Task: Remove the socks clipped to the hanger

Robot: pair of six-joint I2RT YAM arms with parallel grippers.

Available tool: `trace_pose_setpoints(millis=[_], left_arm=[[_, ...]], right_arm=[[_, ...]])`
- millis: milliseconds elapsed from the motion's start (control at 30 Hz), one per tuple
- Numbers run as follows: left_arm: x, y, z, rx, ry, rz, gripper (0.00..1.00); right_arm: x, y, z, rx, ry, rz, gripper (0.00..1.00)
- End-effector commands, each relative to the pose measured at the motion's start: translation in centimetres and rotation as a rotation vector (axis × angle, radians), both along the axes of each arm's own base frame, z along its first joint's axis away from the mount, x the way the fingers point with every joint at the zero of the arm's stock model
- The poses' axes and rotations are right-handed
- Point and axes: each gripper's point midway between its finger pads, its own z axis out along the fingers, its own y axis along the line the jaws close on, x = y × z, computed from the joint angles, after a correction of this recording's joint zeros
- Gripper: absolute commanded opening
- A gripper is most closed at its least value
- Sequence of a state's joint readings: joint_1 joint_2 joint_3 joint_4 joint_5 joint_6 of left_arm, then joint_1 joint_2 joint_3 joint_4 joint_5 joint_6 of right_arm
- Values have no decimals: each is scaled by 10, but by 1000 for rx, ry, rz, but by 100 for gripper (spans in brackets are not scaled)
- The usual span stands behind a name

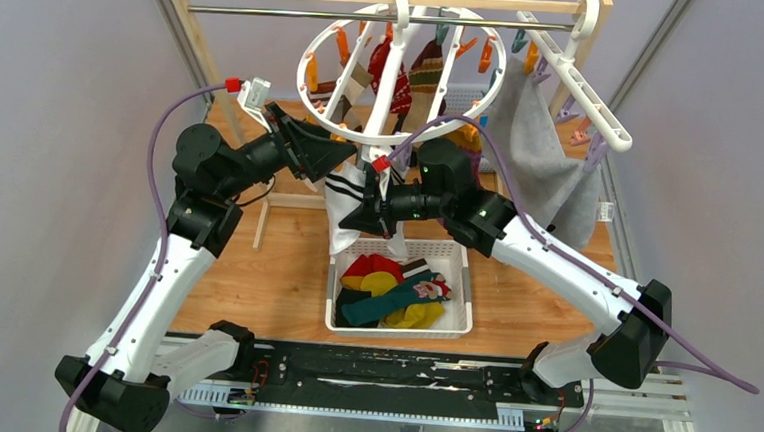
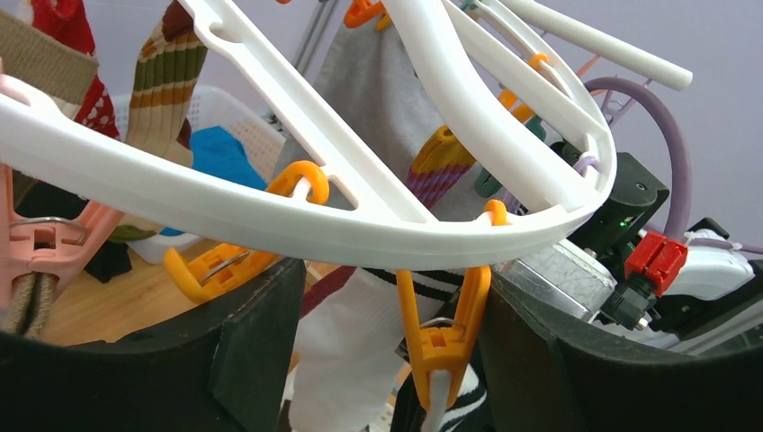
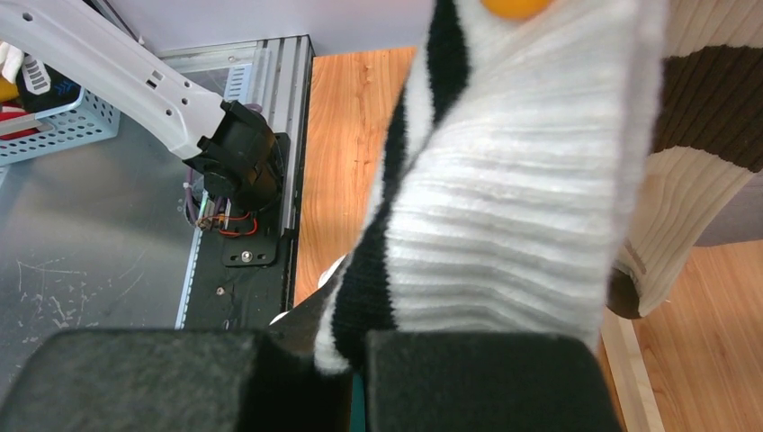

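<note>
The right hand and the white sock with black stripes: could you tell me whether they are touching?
Touching. The right wrist view shows the right hand shut on the white sock, with the fabric pinched between its pads.

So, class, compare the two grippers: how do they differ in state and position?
The left gripper is open; the right gripper is shut. Left brackets an orange clip on the hanger, holding nothing; right pinches the striped white sock. Left is up at the hanger; right is lower down the sock. Both are black.
</note>
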State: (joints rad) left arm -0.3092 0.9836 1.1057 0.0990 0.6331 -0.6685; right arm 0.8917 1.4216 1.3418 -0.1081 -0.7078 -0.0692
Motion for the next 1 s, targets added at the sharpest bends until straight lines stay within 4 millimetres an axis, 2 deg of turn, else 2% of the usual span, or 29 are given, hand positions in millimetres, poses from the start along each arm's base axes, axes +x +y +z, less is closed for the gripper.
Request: trace_pose_setpoints(millis=[0, 100, 233, 333, 500, 600, 700, 833, 967], left_arm=[[0, 7, 16, -49, 3, 25, 71], [0, 8, 19, -68, 15, 20, 67], [-1, 8, 20, -68, 12, 15, 54], [-1, 7, 19, -70, 11, 12, 40], [-2, 7, 18, -72, 8, 7, 11], [-3, 8, 18, -70, 3, 7, 0], [-4, 7, 18, -64, -2, -2, 1], [-7, 8, 11, -28, -27, 1, 19], [-7, 10, 2, 31, -49, 12, 32]], right_arm=[[2, -1, -8, -16, -3, 13, 0], [2, -2, -10, -20, -8, 12, 0], [2, -2, -11, -23, -10, 11, 0], [2, -3, -12, -26, -13, 9, 0], [2, -7, -21, -44, -43, 12, 0], [2, -13, -30, -70, -77, 9, 0], [-3, -22, -38, -92, -115, 27, 0], [-4, -42, -60, -187, -191, 29, 0], [-4, -69, -89, -341, -257, 41, 3]])
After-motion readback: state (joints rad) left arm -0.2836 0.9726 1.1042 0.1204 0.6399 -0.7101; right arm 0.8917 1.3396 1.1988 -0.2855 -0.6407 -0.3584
